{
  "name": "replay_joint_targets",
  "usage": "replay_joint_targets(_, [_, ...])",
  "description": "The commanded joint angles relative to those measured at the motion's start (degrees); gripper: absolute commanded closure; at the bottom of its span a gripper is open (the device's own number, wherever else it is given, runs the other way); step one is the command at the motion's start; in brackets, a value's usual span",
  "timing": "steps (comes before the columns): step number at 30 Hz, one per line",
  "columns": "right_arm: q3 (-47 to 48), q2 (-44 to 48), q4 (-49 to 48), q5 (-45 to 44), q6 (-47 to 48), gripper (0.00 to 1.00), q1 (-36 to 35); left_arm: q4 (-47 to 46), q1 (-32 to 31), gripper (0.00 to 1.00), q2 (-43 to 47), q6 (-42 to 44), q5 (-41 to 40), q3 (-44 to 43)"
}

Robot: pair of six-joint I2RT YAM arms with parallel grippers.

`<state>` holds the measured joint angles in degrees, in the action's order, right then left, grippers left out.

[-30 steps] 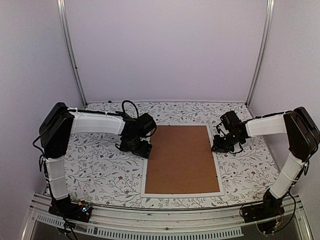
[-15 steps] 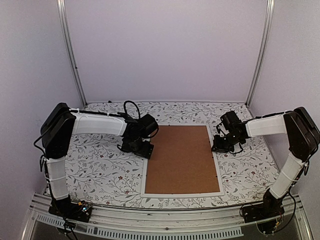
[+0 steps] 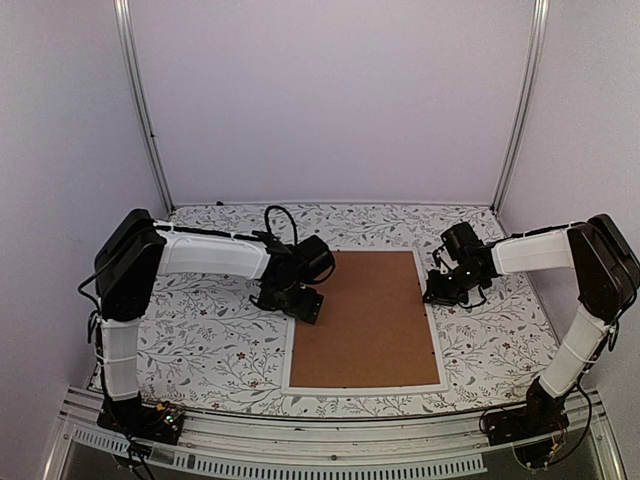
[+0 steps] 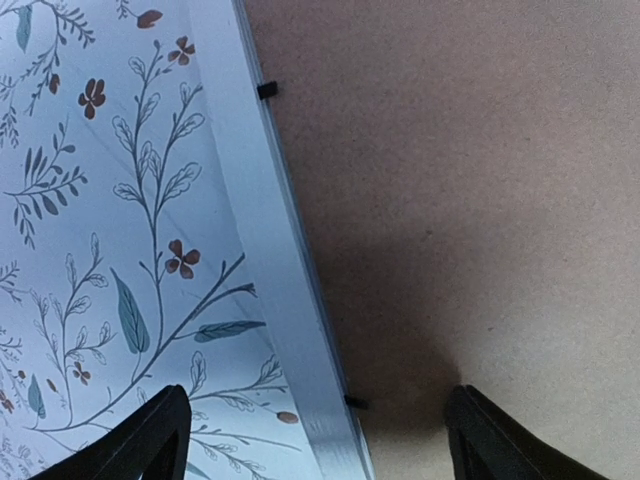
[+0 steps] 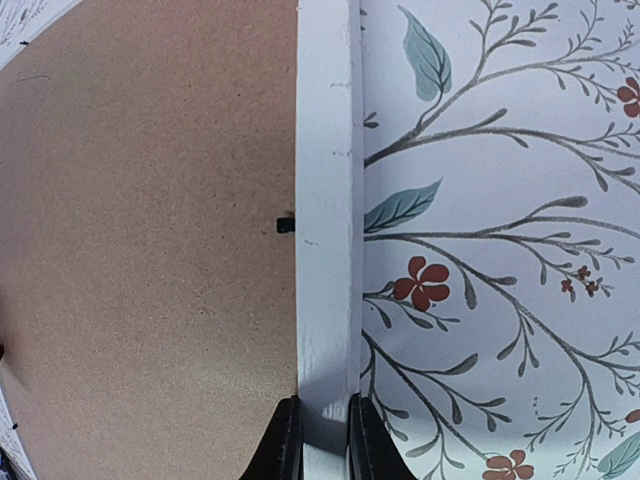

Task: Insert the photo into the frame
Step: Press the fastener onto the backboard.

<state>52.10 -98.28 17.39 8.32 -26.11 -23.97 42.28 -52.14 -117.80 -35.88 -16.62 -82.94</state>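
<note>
The frame (image 3: 365, 388), with a narrow white border, lies flat mid-table with a brown backing board (image 3: 365, 315) filling it. The photo is hidden. My left gripper (image 3: 300, 305) hovers open over the frame's left border (image 4: 270, 200); one fingertip is above the cloth and the other above the board (image 4: 450, 150), gripper centre (image 4: 320, 445). My right gripper (image 3: 435, 293) is shut on the frame's right border (image 5: 325, 150), with a finger on each side of the white strip, gripper centre (image 5: 324, 440).
A floral tablecloth (image 3: 200, 330) covers the table. Small black retaining tabs (image 4: 267, 90) (image 5: 286, 223) sit along the inner edges of the frame against the board. White walls and metal posts (image 3: 140, 110) enclose the back and sides.
My left arm has reached to the right, bringing its open gripper from beside the frame to over the frame's left edge. The right arm and the frame have not moved.
</note>
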Motion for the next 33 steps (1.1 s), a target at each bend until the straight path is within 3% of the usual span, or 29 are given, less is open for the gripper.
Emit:
replay_joint_targets(1, [-2.1,-2.2,1.2,2.6,-0.5,0.91,-0.9,1.2,-1.5,0.09,0.6,-0.7,-0.2,0.1])
replay_joint_targets(6, [-1.8,-2.5,1.0,2.7,-0.6,0.91,-0.9,1.1,-1.5,0.09,6.4,-1.1,0.7,2.2])
replay_joint_targets(18, [-1.5,-2.6,1.1,2.6,-0.5,0.91,-0.9,0.1,-2.1,0.09,19.8,-5.5,6.1,17.0])
replay_joint_targets(33, [-1.9,-2.7,1.2,2.3,-0.5,0.91,-0.9,-1.1,-5.8,0.09,17.1,-8.3,6.5,20.7])
